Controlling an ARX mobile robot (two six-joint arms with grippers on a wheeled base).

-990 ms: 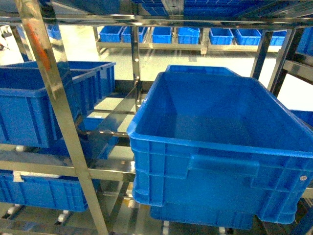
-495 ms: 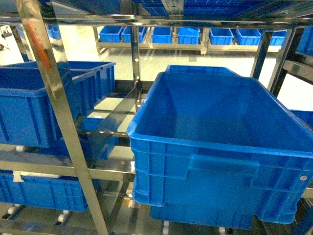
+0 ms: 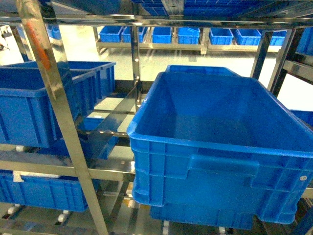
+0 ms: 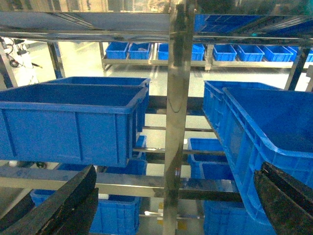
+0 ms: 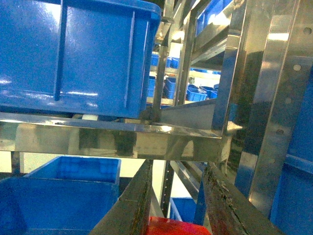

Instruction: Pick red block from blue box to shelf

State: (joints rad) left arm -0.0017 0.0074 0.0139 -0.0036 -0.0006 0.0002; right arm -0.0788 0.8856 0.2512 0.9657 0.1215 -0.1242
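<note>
The red block (image 5: 173, 226) shows only as a glossy red patch at the bottom edge of the right wrist view, pinched between the two dark fingers of my right gripper (image 5: 178, 164). That gripper points up at a steel rail of the shelf (image 5: 122, 137), just under a tier. In the head view the shelf (image 3: 41, 49) fills the frame, with an orange-red smear on its near post. My left gripper (image 4: 176, 171) stands wide open, nothing between its fingers, facing a shelf upright (image 4: 176, 122). Blue boxes are in view. Neither gripper appears in the head view.
A large blue ribbed crate (image 3: 220, 147) sits on the tier straight ahead, another crate (image 3: 34, 103) to its left, more below. A blue crate (image 5: 73, 54) rests on the tier above my right gripper. Steel posts (image 5: 274, 112) stand close on the right.
</note>
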